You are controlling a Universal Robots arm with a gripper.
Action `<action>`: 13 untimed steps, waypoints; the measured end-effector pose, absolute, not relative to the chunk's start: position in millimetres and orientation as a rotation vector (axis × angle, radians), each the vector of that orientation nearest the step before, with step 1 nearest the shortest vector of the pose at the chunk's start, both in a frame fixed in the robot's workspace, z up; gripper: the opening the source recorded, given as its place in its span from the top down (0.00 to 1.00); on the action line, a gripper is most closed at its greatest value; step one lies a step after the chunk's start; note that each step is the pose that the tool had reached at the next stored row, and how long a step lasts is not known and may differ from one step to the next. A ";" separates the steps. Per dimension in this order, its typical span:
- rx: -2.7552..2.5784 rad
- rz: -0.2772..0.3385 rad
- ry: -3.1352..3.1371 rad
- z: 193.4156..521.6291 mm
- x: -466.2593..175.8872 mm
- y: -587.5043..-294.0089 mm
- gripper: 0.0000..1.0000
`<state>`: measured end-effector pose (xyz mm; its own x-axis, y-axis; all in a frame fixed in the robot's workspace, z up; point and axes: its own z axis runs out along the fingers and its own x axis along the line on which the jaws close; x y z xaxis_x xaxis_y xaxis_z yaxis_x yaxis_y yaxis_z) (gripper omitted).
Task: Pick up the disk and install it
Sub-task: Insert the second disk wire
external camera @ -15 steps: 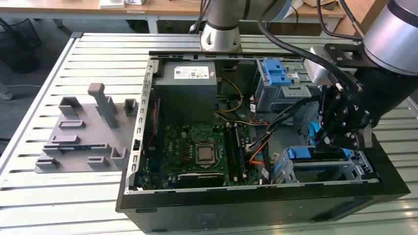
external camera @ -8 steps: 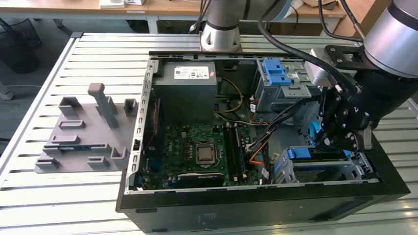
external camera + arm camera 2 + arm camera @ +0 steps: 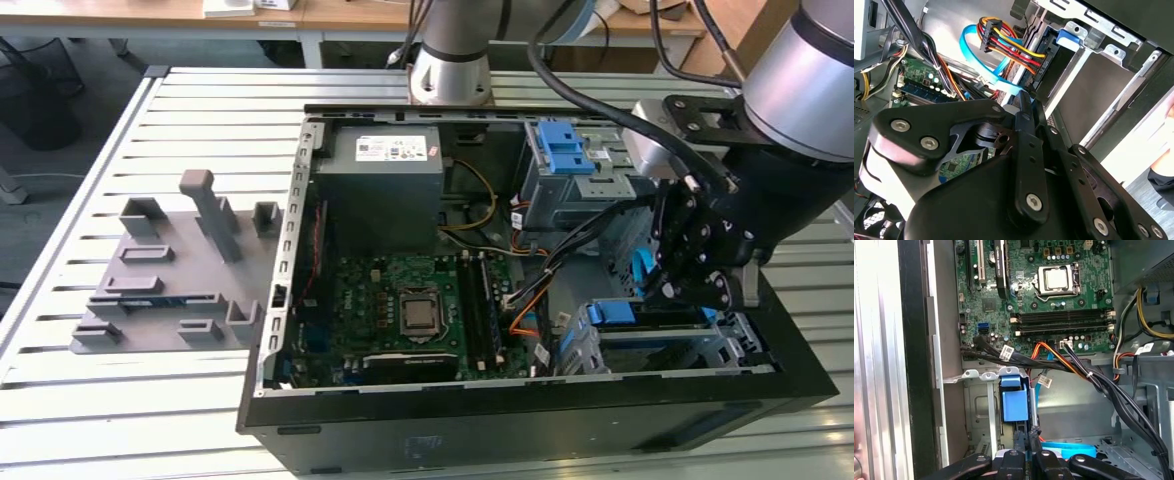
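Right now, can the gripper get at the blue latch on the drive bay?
Not until it lets go of the disk, though in the first wrist view the gripper sits right beside the blue latch, with nothing between them.

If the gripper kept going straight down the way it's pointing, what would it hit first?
Most likely the blue bracket in the drive bay, directly ahead of the gripper in the first wrist view; depth is hard to judge.
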<state>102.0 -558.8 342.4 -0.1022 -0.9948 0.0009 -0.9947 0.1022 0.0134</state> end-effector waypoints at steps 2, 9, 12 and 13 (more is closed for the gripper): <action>2.098 -0.015 -2.325 341.5 102.6 -558.8 0.84; 2.098 -0.015 -2.325 340.9 102.9 -558.8 0.84; 2.098 -0.015 -2.325 340.8 102.9 -558.8 0.84; 2.098 -0.015 -2.325 340.8 102.9 -558.8 0.84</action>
<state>102.9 -558.8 340.8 -0.1023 -0.9947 0.0009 -0.9947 0.1023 0.0135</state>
